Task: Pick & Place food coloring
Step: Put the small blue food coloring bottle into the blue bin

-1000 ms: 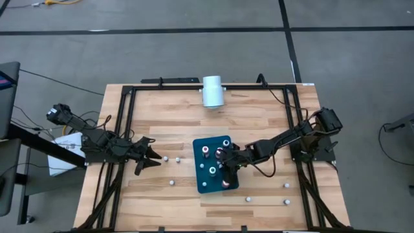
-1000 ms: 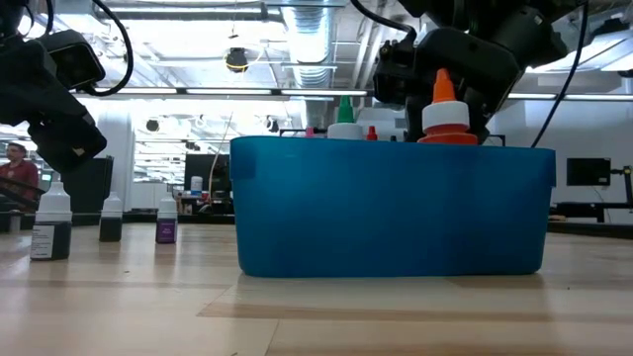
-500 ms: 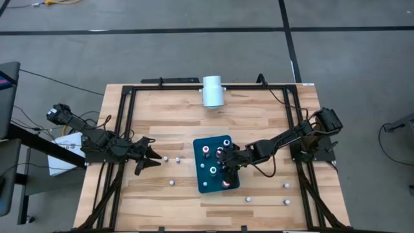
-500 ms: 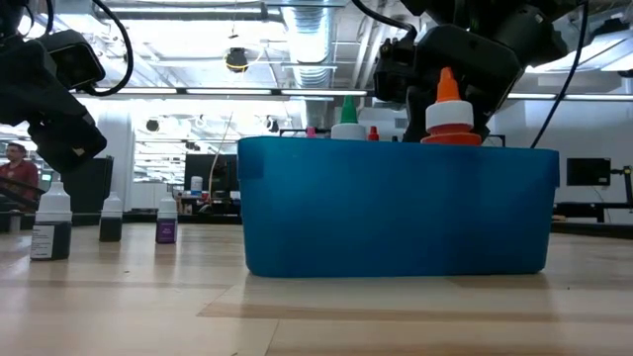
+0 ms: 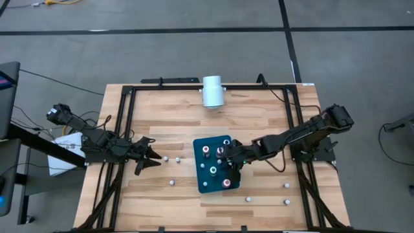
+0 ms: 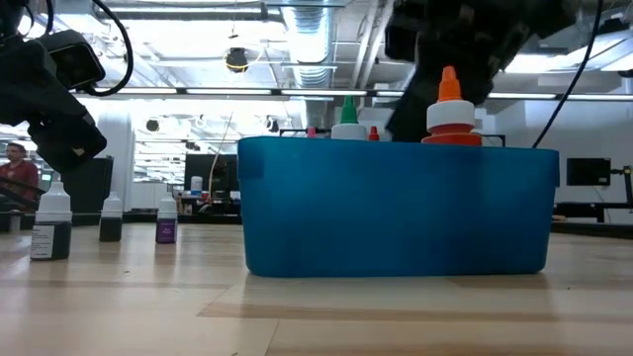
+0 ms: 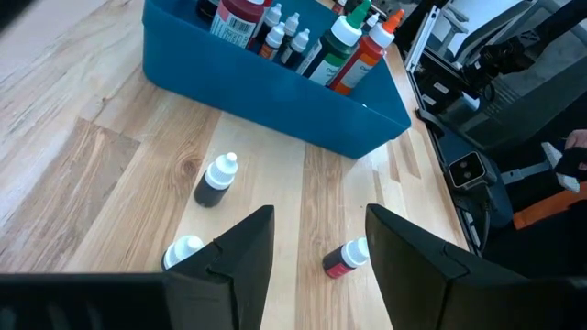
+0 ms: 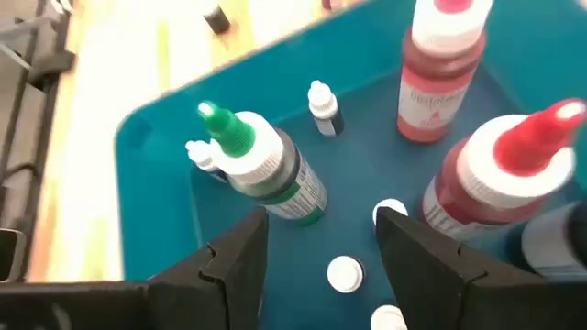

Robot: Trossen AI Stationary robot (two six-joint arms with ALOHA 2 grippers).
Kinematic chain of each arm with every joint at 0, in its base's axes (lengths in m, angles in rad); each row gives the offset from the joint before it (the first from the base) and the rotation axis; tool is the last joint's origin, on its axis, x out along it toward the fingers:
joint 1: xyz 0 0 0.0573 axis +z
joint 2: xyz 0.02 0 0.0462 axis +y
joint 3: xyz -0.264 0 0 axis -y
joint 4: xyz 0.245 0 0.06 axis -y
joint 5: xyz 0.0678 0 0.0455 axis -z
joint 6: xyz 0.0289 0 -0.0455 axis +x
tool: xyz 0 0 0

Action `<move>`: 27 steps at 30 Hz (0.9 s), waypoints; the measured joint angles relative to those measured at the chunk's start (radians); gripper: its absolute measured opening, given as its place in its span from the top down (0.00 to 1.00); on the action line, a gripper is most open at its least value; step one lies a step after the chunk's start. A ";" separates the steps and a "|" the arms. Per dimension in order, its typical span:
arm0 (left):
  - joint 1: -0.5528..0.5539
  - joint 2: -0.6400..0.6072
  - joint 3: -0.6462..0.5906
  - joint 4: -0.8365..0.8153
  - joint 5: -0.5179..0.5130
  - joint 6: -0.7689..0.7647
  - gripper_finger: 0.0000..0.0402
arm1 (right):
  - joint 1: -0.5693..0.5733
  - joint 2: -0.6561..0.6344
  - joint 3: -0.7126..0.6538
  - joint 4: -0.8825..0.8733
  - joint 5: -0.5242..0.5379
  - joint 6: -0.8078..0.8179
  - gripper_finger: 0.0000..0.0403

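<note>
Wooden table [image 5: 259, 116]: food coloring bottles [image 8: 275, 170] stand upright in tray [image 5: 202, 184].

Right gripper [image 5: 234, 167]: fingers now parted, lifted off a small white-capped food coloring bottle [image 6: 451, 111]. Teal rectangular plastic tray [image 6: 396, 213]: shifted slightly sideways on the tabletop.

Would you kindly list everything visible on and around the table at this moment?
table: one, light wood, under everything.
tray: one, teal, table centre.
large bottles: about four, red, green and orange tops, standing in the tray.
small bottles: several, white caps, in the tray.
loose bottles: six, white caps, three left of the tray, three to its right.
cylinder: one, white, at the table edge.
person: one, in the room behind.
left gripper: jaws open, empty, left of the tray.
right gripper: jaws open, empty, over the tray.
</note>
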 joint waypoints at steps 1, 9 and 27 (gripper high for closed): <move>0.000 0.000 0.000 0.000 0.000 0.000 0.59 | 0.000 -0.014 0.000 -0.001 0.000 0.000 0.52; 0.000 0.000 0.000 0.000 0.000 0.000 0.59 | 0.014 -0.138 0.000 -0.035 0.001 0.000 0.52; 0.000 0.000 0.000 0.000 0.053 0.000 0.59 | 0.312 -0.322 0.000 -0.268 0.171 0.110 0.54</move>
